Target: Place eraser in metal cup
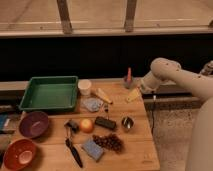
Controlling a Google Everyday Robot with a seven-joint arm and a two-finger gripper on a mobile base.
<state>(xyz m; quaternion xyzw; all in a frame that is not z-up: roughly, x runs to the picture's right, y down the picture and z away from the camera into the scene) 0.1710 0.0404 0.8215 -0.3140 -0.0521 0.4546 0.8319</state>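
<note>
On the wooden table (136, 150) by the window (95, 12) — eraser (105, 123) near metal cup (127, 122); gripper (135, 93) at far edge, state unclear.

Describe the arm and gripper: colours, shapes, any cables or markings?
The arm is glossy off-white, built from thick rounded tubular links with a bulbous joint housing. It narrows to the gripper, over the back right edge of the wooden table, which looks greyer and darker than the links. A thin dark strand, possibly a cable, hangs under the wrist. No markings can be made out.
</note>
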